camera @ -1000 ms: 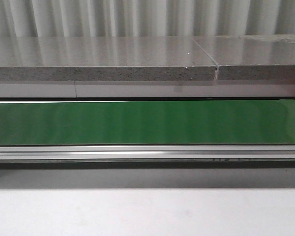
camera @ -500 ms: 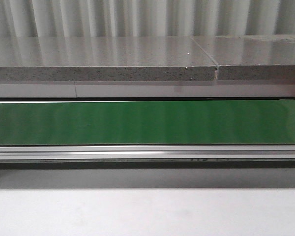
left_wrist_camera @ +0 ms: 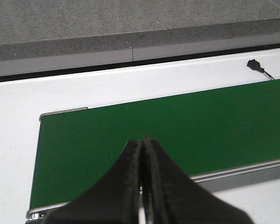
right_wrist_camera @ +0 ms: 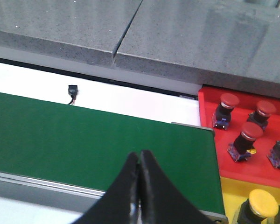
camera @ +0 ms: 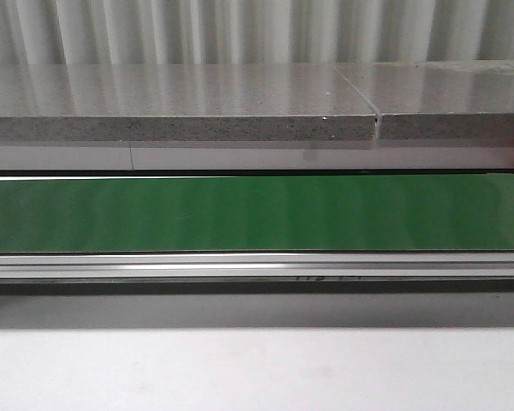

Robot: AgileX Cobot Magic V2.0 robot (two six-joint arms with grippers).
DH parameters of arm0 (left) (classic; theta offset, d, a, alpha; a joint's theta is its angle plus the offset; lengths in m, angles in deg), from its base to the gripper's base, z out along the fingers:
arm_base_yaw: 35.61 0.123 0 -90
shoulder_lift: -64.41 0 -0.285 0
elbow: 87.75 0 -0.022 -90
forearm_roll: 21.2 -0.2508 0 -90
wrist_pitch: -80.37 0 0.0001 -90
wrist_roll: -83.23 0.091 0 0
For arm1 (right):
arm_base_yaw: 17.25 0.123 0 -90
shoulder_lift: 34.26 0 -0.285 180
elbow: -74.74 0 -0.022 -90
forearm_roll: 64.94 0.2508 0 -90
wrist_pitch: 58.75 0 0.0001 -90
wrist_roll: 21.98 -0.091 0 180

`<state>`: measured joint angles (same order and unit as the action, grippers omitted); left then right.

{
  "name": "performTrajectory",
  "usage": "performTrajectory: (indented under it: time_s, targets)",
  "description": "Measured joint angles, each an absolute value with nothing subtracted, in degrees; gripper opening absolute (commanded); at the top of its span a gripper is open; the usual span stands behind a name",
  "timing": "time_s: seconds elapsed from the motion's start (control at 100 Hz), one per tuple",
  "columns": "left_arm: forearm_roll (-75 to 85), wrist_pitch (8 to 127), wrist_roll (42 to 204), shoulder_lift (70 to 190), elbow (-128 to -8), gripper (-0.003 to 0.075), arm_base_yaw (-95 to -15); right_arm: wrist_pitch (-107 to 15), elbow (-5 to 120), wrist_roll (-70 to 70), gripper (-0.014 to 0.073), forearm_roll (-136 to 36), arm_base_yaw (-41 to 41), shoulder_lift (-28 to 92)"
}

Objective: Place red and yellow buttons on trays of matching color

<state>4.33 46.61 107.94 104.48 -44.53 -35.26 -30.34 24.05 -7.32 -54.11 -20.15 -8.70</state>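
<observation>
1. Plainly, my left claw (left_wrist_camera: 141, 144) was closed and empty above the green belt (left_wrist_camera: 177, 130).
2. My right claw (right_wrist_camera: 139, 158) was closed too, gripping nothing.
3. Beside that belt's end, red buttons (right_wrist_camera: 245, 138) stood in the red tray (right_wrist_camera: 210, 107).
4. Yellow buttons (right_wrist_camera: 261, 201) sat in the yellow tray (right_wrist_camera: 231, 193).

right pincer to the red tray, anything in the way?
Nothing visible. The right pincer hangs shut over the bare green belt, and the red tray sits just past the belt's end with red buttons already on it. No loose button shows on the belt.
</observation>
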Motion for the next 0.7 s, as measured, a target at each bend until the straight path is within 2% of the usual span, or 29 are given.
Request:
performTrajectory:
  time_s: [0.39,0.7]
  targets:
    - [4.3,46.6,107.9,104.5,-44.5,-0.002,-35.3,-37.3,9.4,-21.2,-0.0069,-66.6,-17.9,-22.4]
    - [4.3,46.6,107.9,104.5,-44.5,-0.002,-35.3,-42.4,0.8,-22.5,-0.0069,-67.4,-17.9,-27.1]
